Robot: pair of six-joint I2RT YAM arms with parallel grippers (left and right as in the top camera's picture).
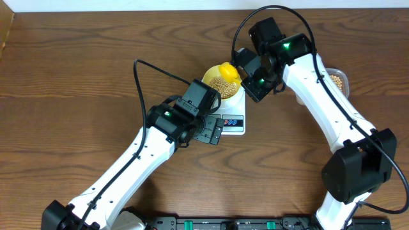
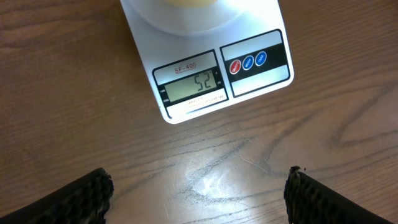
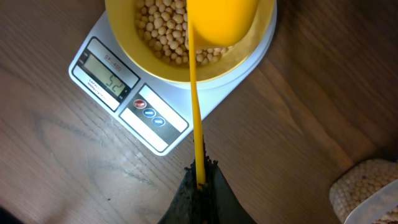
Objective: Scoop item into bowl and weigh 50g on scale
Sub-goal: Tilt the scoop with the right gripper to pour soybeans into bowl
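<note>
The white scale (image 1: 233, 121) (image 2: 211, 68) (image 3: 134, 106) stands mid-table, and its display (image 2: 194, 83) reads 52. On its platform sits the pale-yellow bowl (image 1: 209, 78) (image 3: 121, 34), filled with tan beans (image 1: 218, 86) (image 3: 158, 31). A yellow scoop (image 1: 227, 69) (image 3: 221, 15) hovers over the bowl. My right gripper (image 1: 243, 68) (image 3: 200, 177) is shut on the scoop's thin handle (image 3: 194, 112). My left gripper (image 1: 214, 131) (image 2: 199, 199) hangs wide open just in front of the scale, holding nothing, with bare wood between its fingers.
A clear tub (image 1: 339, 80) (image 3: 367, 193) holding more beans stands at the right, behind the right arm. The left arm's black cable (image 1: 137, 83) loops over the table left of the scale.
</note>
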